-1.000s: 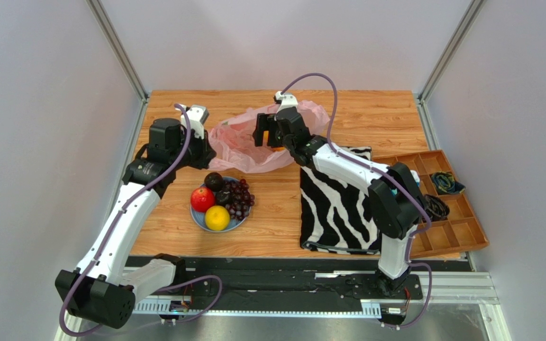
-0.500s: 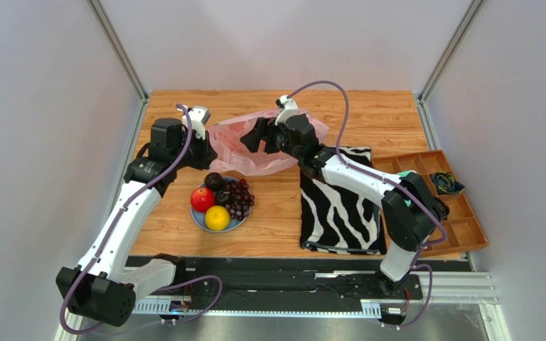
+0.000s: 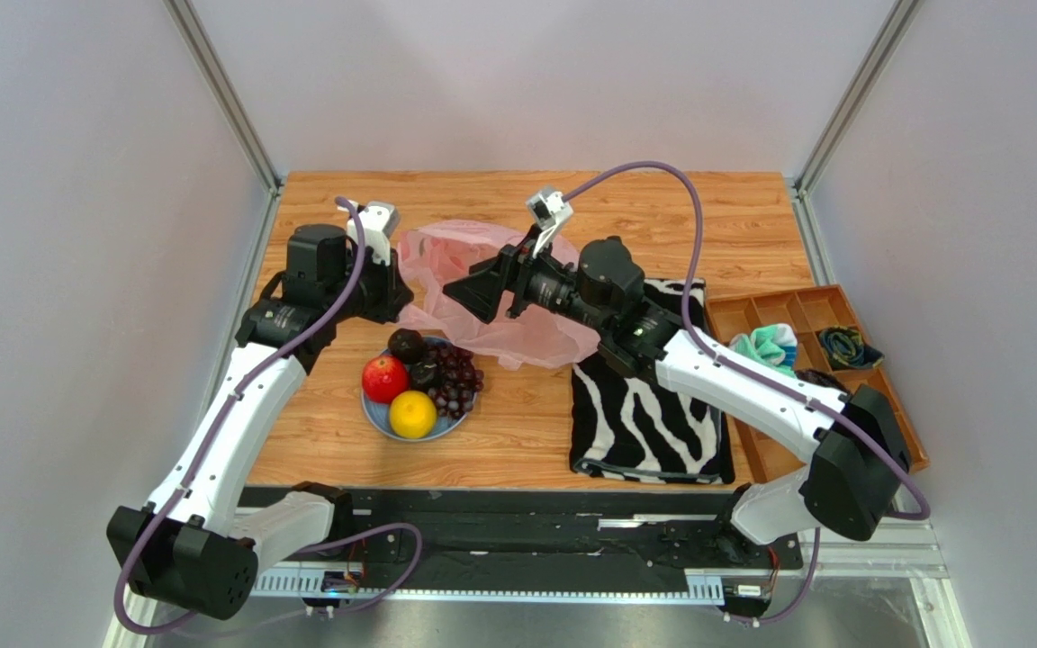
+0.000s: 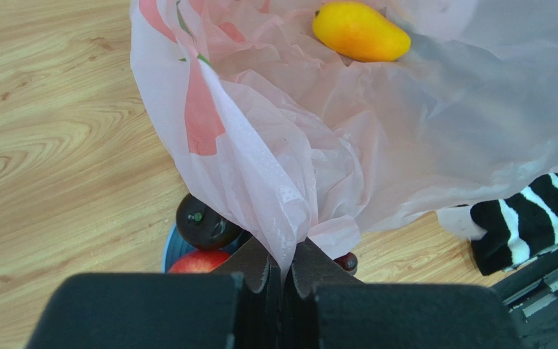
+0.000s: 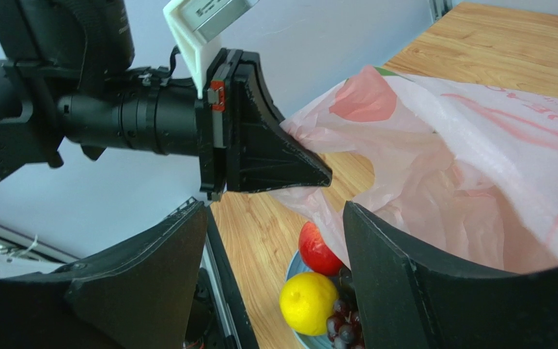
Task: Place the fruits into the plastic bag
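Pink bag, orange-yellow mango, zebra-striped cloth

My left gripper and the pink bag cover most of the blue plate, so only a sliver of the red apple shows. From above, the mango is hidden. The grape bunch runs off the bottom edge of my right wrist view.

A zebra-striped cloth lies on the wooden surface, just beside an orange compartment tray holding a teal bundle and coiled cords; a blue plate sits left.
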